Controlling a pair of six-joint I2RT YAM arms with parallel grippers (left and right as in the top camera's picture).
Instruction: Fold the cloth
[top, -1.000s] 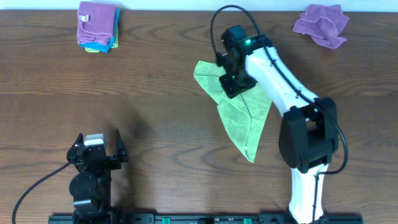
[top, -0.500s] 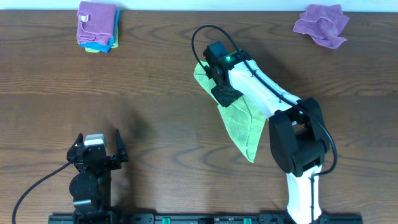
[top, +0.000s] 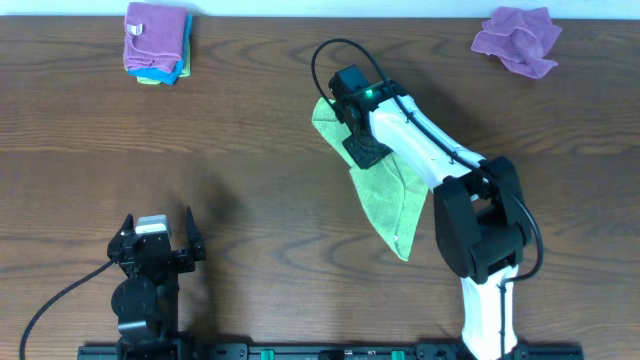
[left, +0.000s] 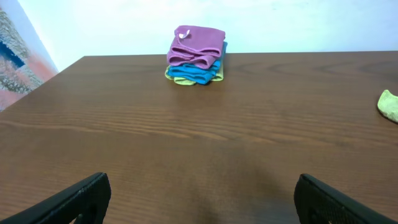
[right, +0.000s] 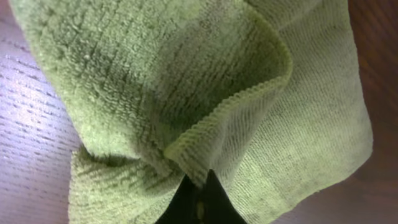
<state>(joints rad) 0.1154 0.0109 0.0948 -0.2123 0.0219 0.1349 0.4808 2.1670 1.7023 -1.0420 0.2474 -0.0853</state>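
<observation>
Green cloth lies mid-table, a long wedge tapering toward the near edge, with bare wood grain all round. Right gripper at the left side of its far part, jaws clamped on a raised fold: terry pile, ribbed hem. Left gripper by the near edge, jaws wide apart. Folded stack far left, crumpled purple cloth far right, both well apart from it

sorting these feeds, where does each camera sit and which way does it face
Overhead: above the table, looking straight down; both arms show, right gripper on the green cloth.
Left wrist: low over the table, facing the folded stack at the far edge; the left gripper shows, open.
Right wrist: close above the green cloth; only its closed fingertips show.
Shared: overhead and left wrist both show the folded stack.
</observation>
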